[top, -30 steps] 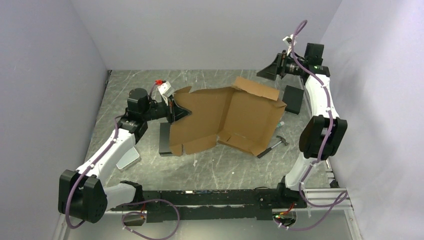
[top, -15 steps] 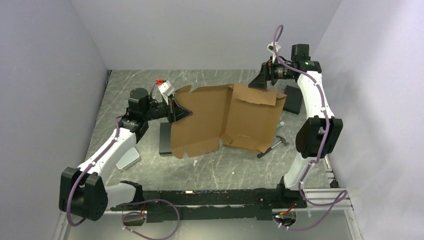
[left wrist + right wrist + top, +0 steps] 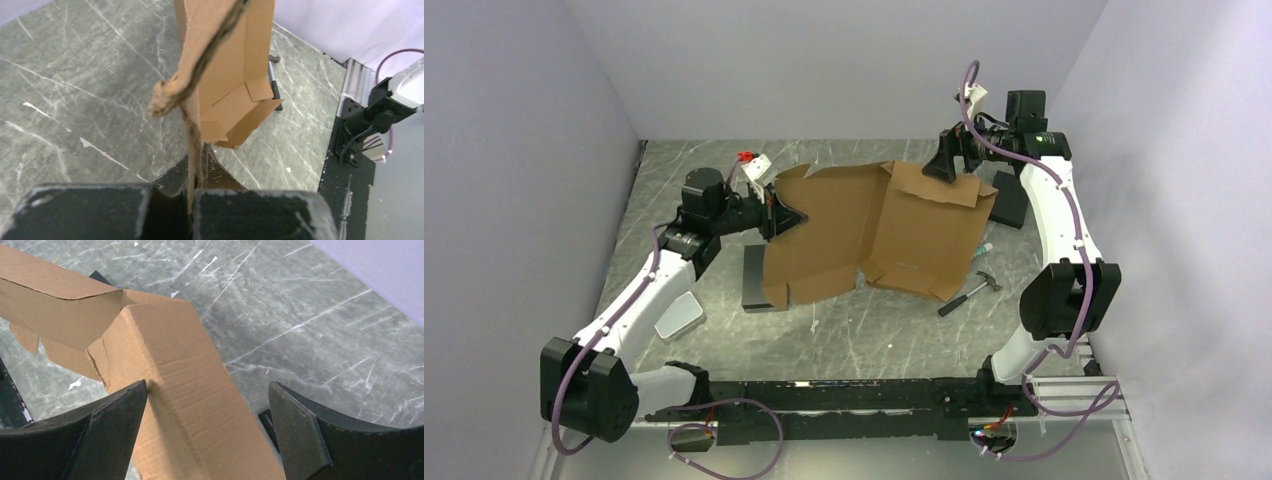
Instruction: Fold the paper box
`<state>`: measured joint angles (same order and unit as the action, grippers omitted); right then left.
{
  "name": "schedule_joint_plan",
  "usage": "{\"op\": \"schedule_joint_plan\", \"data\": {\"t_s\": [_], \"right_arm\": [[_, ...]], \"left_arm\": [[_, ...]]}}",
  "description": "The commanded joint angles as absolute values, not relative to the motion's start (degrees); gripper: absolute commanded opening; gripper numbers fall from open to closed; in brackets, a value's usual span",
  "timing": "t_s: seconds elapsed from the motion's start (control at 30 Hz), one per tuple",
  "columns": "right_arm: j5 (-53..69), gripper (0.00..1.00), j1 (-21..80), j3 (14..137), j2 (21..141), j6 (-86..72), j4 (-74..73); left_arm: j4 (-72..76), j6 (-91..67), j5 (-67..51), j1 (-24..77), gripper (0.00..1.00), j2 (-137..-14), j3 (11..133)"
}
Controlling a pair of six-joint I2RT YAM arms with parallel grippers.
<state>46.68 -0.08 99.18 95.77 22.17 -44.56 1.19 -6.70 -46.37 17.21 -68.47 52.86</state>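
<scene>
Readable text: none that I can make out in any of my three views.
Paper box (image 3: 879,225): plain brown cardboard, and I find no print, label or number on the faces I can see.
White tag (image 3: 757,170) by my left wrist: too small for me to tell whether it carries any writing.

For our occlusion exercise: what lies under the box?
A black block pokes out from under the box's near left corner. How far it runs beneath, and anything else there, is covered by cardboard.
</scene>
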Motion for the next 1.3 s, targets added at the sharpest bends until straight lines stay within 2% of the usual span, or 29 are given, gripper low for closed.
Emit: {"op": "schedule_joint_plan", "data": {"t_s": [0.0,0.33,0.57,0.77,1.0,1.27], "right_arm": [[46.24,0.95,-0.26,99.69,95.35,20.65,-39.97],[41.74,0.87,7.09,104.81,98.70,23.82,-41.20],[34.81,0.85,11.56,105.26,98.70,25.05,-39.45],[32.85,0.91,11.78,103.04,97.18,23.12,-35.94],[33.34,0.92,11.65,101.46,95.29,21.97,-34.56],[38.43,0.99,7.76,94.13,86.19,18.79,-30.32]], "left_arm": [[-1.85,-0.98,-40.93,18.36,0.00,-66.91,55.92],[8.20,1.01,-28.93,18.54,0.00,-64.08,51.96],[15.48,1.71,-26.40,18.61,0.00,-61.98,47.27],[13.58,9.48,-27.06,19.55,0.00,-60.14,44.24],[14.10,12.04,-26.99,20.77,0.00,-59.32,42.89],[13.62,12.93,-26.70,21.61,0.00,-58.97,42.62]]}}
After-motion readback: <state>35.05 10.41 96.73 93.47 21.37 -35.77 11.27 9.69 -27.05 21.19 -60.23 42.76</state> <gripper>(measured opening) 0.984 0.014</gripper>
